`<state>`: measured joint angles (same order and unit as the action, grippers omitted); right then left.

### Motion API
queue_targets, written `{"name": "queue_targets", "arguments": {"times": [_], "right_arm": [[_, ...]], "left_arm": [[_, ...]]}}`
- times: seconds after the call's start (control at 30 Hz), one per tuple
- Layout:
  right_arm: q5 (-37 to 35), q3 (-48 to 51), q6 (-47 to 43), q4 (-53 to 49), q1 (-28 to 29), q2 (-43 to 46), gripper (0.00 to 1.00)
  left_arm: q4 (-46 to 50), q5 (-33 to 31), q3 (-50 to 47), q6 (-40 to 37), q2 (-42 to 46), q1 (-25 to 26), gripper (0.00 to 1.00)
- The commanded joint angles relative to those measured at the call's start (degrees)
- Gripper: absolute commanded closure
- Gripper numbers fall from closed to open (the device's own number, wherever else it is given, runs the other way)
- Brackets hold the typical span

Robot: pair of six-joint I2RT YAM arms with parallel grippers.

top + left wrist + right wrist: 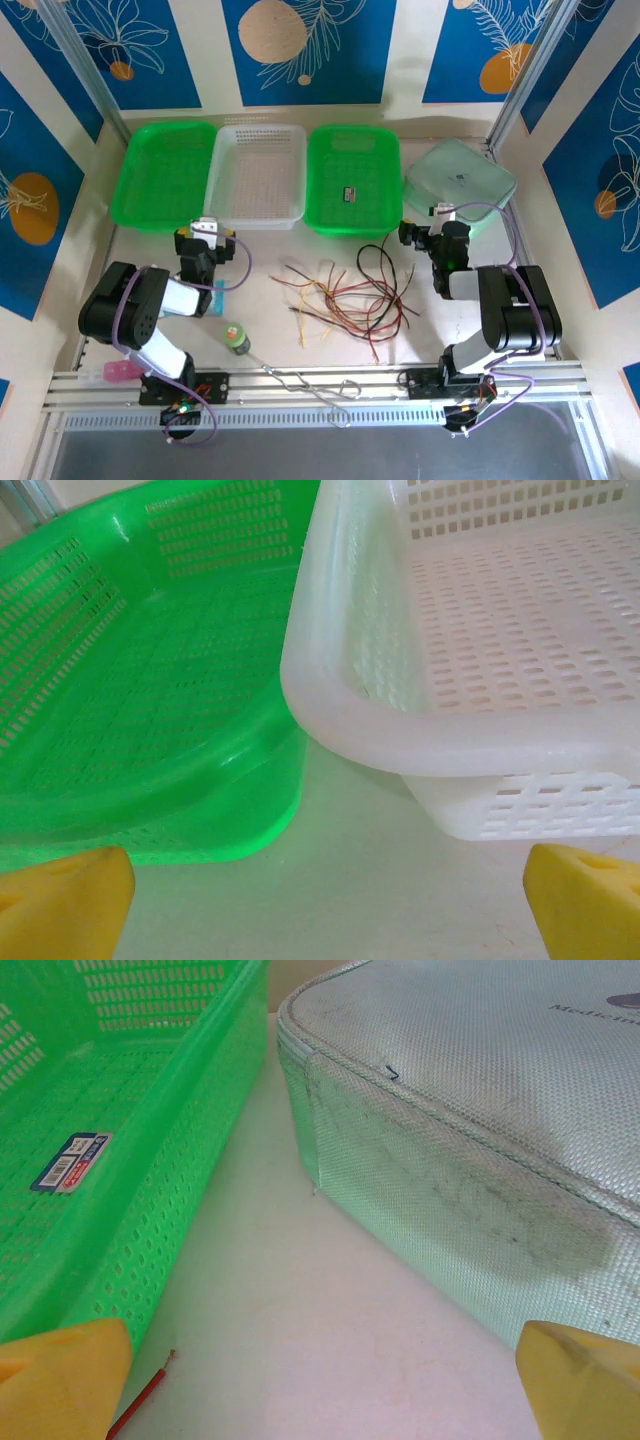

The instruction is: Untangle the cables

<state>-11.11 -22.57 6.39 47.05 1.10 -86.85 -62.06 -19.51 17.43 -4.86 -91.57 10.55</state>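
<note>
Standing at the front rail, near to far:

1. Bent silver wire (310,385): lies across the rail (520,378), approx. ctr.
2. Pink item (118,373): L end of rail, kind unclear.
3. Small green-capped bottle (236,340): on the table (270,320), just ahead of the L arm base.
4. cables (345,300): loose tangle of red, black and yellow-tan strands, mid-table btwn the two arms, in front of the trays. Apart from both grippers.
5. left gripper (320,880): yellow fingers (60,900) spread wide, nothing btwn them. Sits low at the spot where the left green tray (150,680) and white tray (420,720) meet.
6. right gripper (320,1360): fingers wide, nothing held. Faces the gap btwn the middle green tray (180,1140) and the pale pouch (450,1160). A red wire end (145,1395) lies just beside one finger.
7. Back row, L to R: green tray, white tray, green tray w/ a small sticker (70,1160) on its floor, pouch. The first three trays touch side by side.
</note>
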Motion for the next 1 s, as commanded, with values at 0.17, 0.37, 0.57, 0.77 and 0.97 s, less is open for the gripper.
{"name": "queue_targets", "arguments": {"times": [0.17, 0.37, 0.57, 0.77, 0.97], "right_arm": [[0.31, -0.72, 0.28, 0.51, 0.04, -0.25, 0.01], [0.33, -0.72, 0.24, 0.51, -0.07, -0.24, 0.01], [0.3, -0.72, 0.29, 0.58, -0.05, -0.25, 0.01], [0.41, -0.72, 0.3, 0.5, -0.1, -0.25, 0.01], [-3.2, 3.94, -2.98, 7.82, 3.56, 1.29, 0.01]], "left_arm": [[-0.6, -0.26, 0.69, 0.39, 0.87, -0.71, 0.01], [1.25, 0.39, 1.47, 1.0, 1.1, -1.35, 0.01], [1.34, 0.4, 1.47, 0.95, 1.04, -1.33, 0.01], [1.31, 0.36, 1.47, 1.0, 1.05, -1.39, 0.01], [-6.71, 3.4, -2.71, -0.89, 1.11, -0.94, 0.01]]}}
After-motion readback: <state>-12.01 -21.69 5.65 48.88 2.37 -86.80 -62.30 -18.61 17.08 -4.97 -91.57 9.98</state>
